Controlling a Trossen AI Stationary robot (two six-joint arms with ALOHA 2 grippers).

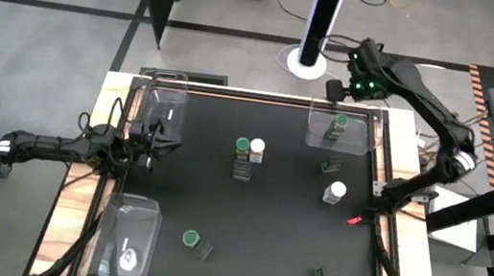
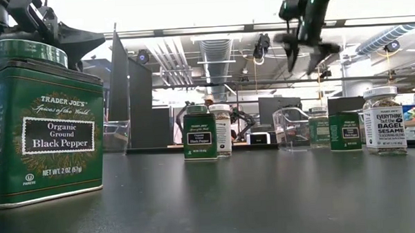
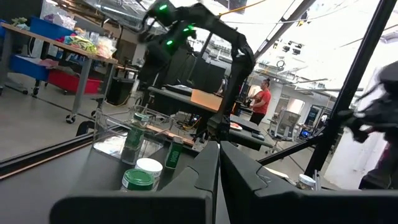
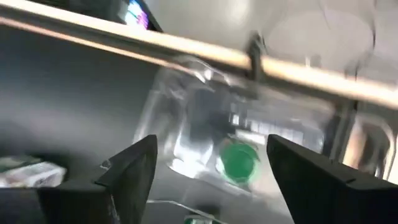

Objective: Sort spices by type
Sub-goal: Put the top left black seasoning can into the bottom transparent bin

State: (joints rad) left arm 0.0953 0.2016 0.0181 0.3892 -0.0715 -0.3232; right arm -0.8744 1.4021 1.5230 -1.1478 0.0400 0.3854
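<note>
On the green tin (image 2: 43, 129) nearest the low camera I read "Trader Joe's Spices of the World", "Organic Ground Black Pepper" and "NET WT. 2 OZ (57g)". On the white-lidded jar (image 2: 383, 121) at the right I read "Everything but the Bagel Sesame". The labels on the middle tin (image 2: 200, 136) and beyond are too small for me.

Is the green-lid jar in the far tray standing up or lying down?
Standing up: the green-lid jar shows its round lid from above inside the clear tray.
</note>
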